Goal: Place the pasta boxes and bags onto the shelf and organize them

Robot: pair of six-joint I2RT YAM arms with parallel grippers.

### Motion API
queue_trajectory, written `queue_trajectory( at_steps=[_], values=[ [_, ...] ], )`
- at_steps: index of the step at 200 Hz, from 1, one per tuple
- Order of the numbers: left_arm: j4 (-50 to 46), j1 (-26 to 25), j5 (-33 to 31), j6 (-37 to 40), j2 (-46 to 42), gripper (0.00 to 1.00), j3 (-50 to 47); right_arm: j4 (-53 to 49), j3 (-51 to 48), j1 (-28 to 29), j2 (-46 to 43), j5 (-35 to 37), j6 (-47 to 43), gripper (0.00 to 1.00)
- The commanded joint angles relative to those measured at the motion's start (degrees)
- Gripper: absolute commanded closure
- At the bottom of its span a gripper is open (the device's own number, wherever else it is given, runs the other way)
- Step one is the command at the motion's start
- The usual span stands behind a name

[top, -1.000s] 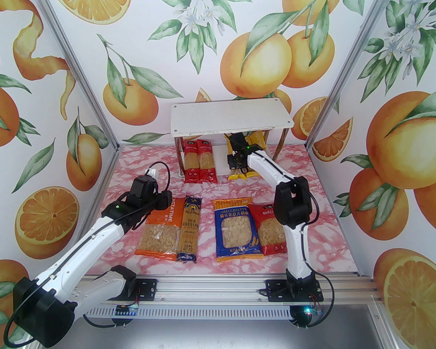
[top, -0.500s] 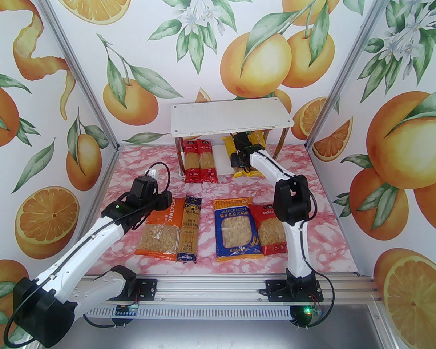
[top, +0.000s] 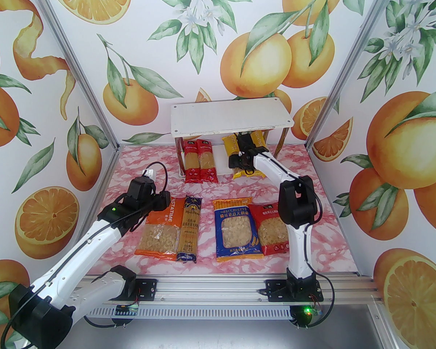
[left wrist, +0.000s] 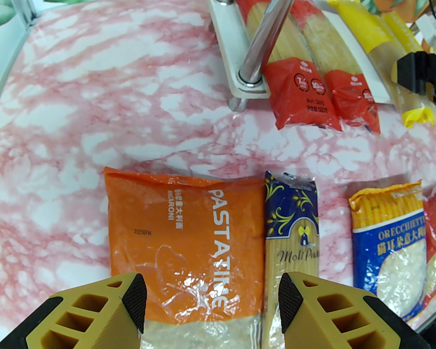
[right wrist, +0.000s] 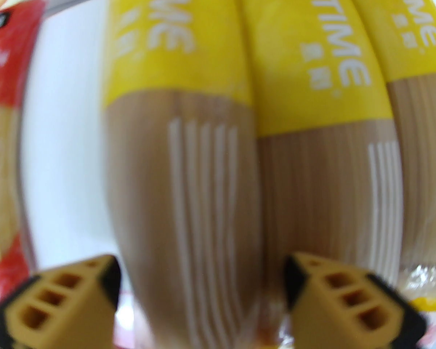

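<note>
Three yellow spaghetti packs point(right wrist: 312, 180) lie abreast on the lower board of the shelf point(top: 232, 120), long axes running straight away from the right gripper point(right wrist: 200, 267), whose wide-spread, empty fingers flank the leftmost pack's near end.

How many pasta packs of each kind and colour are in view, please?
Red spaghetti packs: 2
Yellow spaghetti packs: 3
Dark blue spaghetti pack: 1
Orange bag: 1
Blue bag: 1
Red bag: 1
Total: 9
</note>
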Motion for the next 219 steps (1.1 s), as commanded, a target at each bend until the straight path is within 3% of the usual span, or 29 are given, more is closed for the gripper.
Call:
queue_trajectory(
  at_steps=[1, 49, 67, 101, 118, 135, 219],
  values=[
    [-0.5, 0.4, -0.2, 0.8, -1.0, 0.36, 0.7, 1.7, -3.8, -0.2, -4.4, -1.6, 1.4, 0.09],
    [-0.9, 0.4, -1.0, 0.9, -2.3, 0.36, 0.3, 4.9, -7.2, -0.2, -11.0, -1.9, 1.8, 0.07],
    [-1.0, 0.5, -1.4, 0.9, -2.9, 0.35, 0.0, 6.9, -10.4, -0.2, -13.9, -2.9, 2.4, 0.12],
    [-0.8, 0.5, -1.7, 1.3, -2.6, 0.37, -0.3, 7.7, -11.9, -0.2, -14.9, -4.0, 3.5, 0.61],
    [-0.6, 0.5, -1.5, 1.5, -2.2, 0.38, -0.3, 7.0, -12.0, -0.2, -14.1, -4.1, 3.7, 0.75],
    [-0.6, 0.5, -1.5, 1.6, -2.0, 0.38, -0.4, 6.7, -12.5, -0.2, -13.3, -3.8, 4.2, 0.82],
    [-2.7, 0.5, 0.9, 0.2, -3.5, 0.38, -3.0, 5.0, -14.6, -0.2, -10.3, -2.8, 5.6, 0.86]
  ],
)
